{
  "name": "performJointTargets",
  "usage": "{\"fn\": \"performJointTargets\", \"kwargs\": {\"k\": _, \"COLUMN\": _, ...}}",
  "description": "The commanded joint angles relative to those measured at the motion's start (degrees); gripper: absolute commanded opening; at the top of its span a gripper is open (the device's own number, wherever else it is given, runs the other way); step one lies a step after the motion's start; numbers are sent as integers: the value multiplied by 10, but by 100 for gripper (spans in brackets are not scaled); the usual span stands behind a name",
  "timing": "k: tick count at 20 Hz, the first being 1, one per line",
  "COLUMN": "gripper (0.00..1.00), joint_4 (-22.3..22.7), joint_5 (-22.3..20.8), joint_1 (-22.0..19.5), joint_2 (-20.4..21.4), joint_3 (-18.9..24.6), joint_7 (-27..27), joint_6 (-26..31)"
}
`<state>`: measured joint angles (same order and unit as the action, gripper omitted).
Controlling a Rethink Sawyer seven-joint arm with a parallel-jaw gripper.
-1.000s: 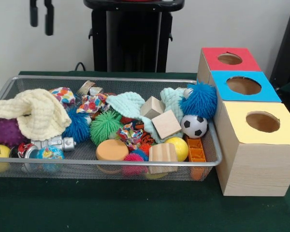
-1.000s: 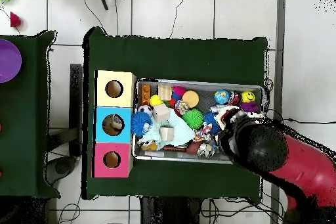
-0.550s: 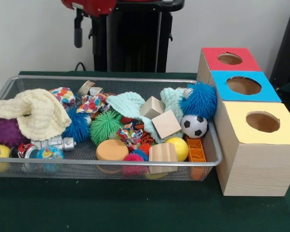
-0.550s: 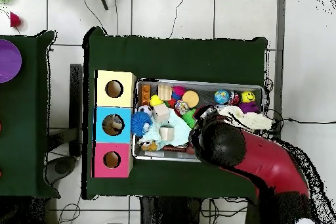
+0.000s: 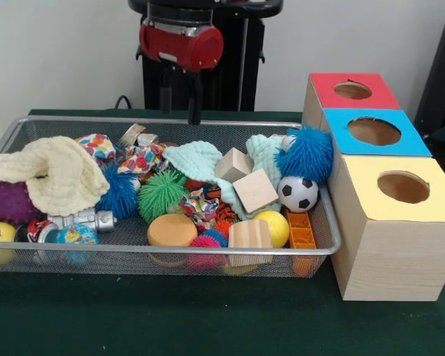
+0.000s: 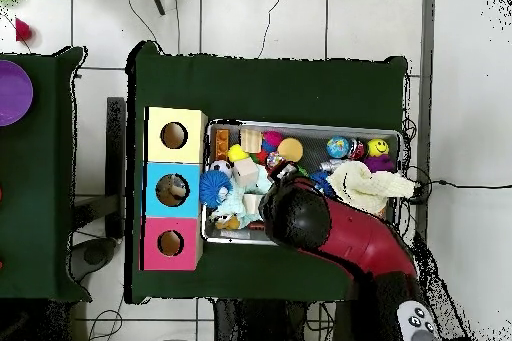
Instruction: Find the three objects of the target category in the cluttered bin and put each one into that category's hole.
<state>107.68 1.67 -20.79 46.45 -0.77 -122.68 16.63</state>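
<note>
Front view gives me most: green table [image 5: 170,319], and on it the wire mesh bin [image 5: 170,251], filled nearly from end to end. Touching the bin's end stand three wood boxes in one row, each w/ a round hole on top: yellow box [image 5: 389,245] nearest the camera, blue box [image 5: 415,141] in the middle, red box [image 5: 322,85] at the back. From overhead, something dim shows in the blue hole and I cannot tell what; the other two holes look empty. My arm [image 6: 350,242] covers the middle of the bin in that view. My gripper [image 5: 180,115] hangs above the bin's middle, fingers [image 5: 196,104] apart, nothing btw them. Which category is the target I cannot tell. I judge the step is the search, so I should go down slowly over one obj that lies free, not into the pile. A yellow cloth [image 5: 55,174] covers one end and a mint cloth [image 5: 196,159] lies near the middle; both may hide things and can catch a finger. Three wood blocks [image 5: 255,190] lie close together beside the mint cloth, maybe one category. Spiky balls, e.g. the green one [image 5: 162,194] and a blue one [image 5: 308,154] touching the blue box, will probably squash and roll. A small soccer ball [image 5: 297,193] is beside the yellow box.
</note>
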Motion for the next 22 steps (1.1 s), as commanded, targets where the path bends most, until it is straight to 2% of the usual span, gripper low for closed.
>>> {"fn": "performJointTargets", "kwargs": {"k": 1, "gripper": 100, "joint_4": 55, "joint_5": 56, "joint_1": 23, "joint_2": -56, "joint_3": -9, "joint_7": -170, "joint_6": -48}}
{"fn": "performJointTargets", "kwargs": {"k": 7, "gripper": 100, "joint_4": 79, "joint_5": 84, "joint_1": 17, "joint_2": -90, "joint_3": 5, "joint_7": -156, "joint_6": -96}}
{"fn": "performJointTargets", "kwargs": {"k": 15, "gripper": 100, "joint_4": 77, "joint_5": 111, "joint_1": 35, "joint_2": -145, "joint_3": -4, "joint_7": -154, "joint_6": -148}}
{"fn": "performJointTargets", "kwargs": {"k": 22, "gripper": 100, "joint_4": 62, "joint_5": 125, "joint_1": 36, "joint_2": -169, "joint_3": -11, "joint_7": -138, "joint_6": -172}}
